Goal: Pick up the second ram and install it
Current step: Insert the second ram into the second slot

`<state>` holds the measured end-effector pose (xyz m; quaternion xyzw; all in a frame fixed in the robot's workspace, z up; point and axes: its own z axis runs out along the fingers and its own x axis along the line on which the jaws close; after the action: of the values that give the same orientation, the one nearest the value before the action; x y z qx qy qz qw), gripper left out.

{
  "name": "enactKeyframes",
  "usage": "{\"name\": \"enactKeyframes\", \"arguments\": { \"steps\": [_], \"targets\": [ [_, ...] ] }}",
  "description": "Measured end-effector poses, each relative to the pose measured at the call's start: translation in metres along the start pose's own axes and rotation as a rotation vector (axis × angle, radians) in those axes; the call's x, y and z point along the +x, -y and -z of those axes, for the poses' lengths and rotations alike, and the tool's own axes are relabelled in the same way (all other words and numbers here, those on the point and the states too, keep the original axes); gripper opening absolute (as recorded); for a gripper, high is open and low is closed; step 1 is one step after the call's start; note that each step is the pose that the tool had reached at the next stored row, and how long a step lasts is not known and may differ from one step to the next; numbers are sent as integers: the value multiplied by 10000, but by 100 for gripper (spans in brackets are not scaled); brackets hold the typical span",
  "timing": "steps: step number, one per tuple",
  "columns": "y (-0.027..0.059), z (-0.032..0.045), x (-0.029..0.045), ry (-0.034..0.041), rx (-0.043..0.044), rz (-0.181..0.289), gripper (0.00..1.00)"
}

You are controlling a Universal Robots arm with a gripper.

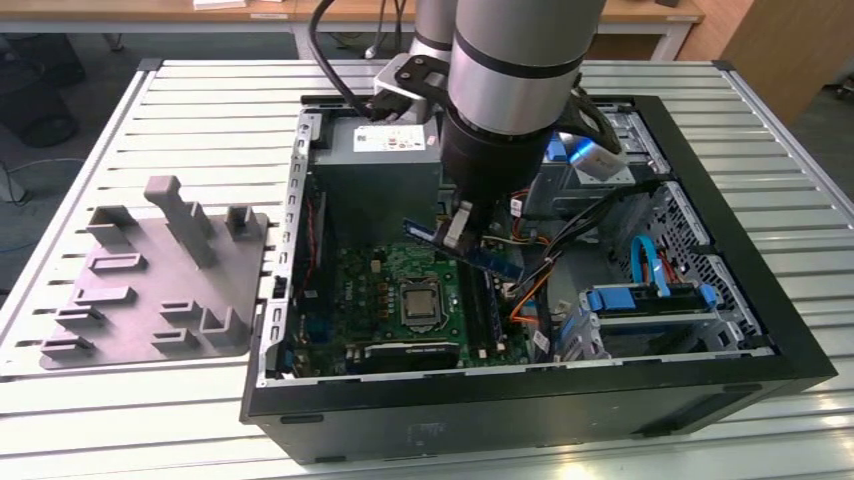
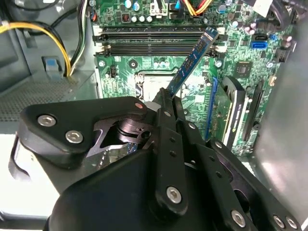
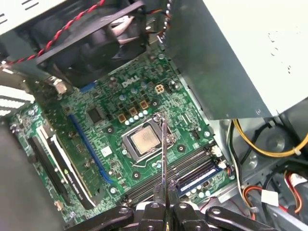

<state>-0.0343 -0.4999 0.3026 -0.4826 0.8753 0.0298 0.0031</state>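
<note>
My gripper [image 1: 457, 232] hangs inside the open computer case [image 1: 747, 300], shut on the second ram [image 1: 478, 256], a thin blue-green stick held tilted above the motherboard [image 1: 360, 290]. In the second wrist view the stick [image 2: 191, 60] sticks out of the black fingers [image 2: 166, 103], and its far end is over the memory slots [image 2: 154, 41]. The first wrist view shows the ram [image 3: 163, 149] edge-on, rising from the gripper [image 3: 166, 192] above the slots [image 3: 192, 168] beside the processor socket [image 3: 142, 142]. The stick is apart from the slots.
A grey fixture plate [image 1: 147, 280] with upright posts lies on the slatted table at the exterior view's left. Around the board are the power supply [image 1: 380, 160], a fan [image 3: 91, 38], an expansion card [image 3: 62, 163], loose cables [image 1: 561, 260] and blue drive bays [image 1: 641, 300].
</note>
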Motion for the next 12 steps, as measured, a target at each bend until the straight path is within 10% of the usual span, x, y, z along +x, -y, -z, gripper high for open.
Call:
{"name": "enactKeyframes", "arguments": {
  "steps": [12],
  "targets": [
    [0, -6, 0, 69, 48, -1408, 14]
  ]
}}
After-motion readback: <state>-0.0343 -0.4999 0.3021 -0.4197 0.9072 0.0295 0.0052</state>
